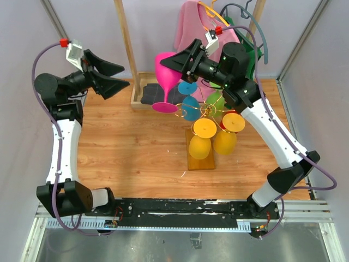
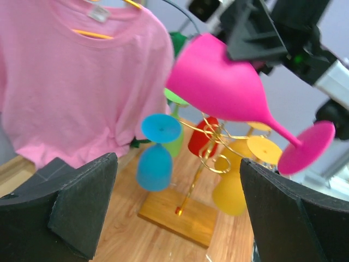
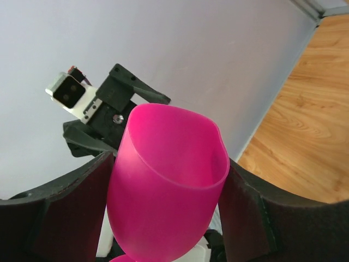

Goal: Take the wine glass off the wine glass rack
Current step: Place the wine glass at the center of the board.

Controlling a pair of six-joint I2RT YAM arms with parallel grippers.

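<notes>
My right gripper (image 1: 175, 59) is shut on the bowl of a magenta wine glass (image 1: 166, 76), held tilted in the air to the left of the rack, foot down. The glass fills the right wrist view (image 3: 169, 191) and shows in the left wrist view (image 2: 229, 90). The wine glass rack (image 1: 206, 112), gold wire on a brown wooden base (image 1: 200, 158), still carries blue (image 1: 190, 106), yellow (image 1: 200, 143), green and red glasses; it also shows in the left wrist view (image 2: 210, 144). My left gripper (image 1: 112, 76) is open and empty, high at the left, facing the rack.
A tall wooden clothes rack (image 1: 126, 43) stands at the back with a pink shirt (image 1: 196, 33) and a green garment on hangers. Its base frame (image 1: 143, 90) lies on the wooden floor behind the glass. Grey walls close in on both sides.
</notes>
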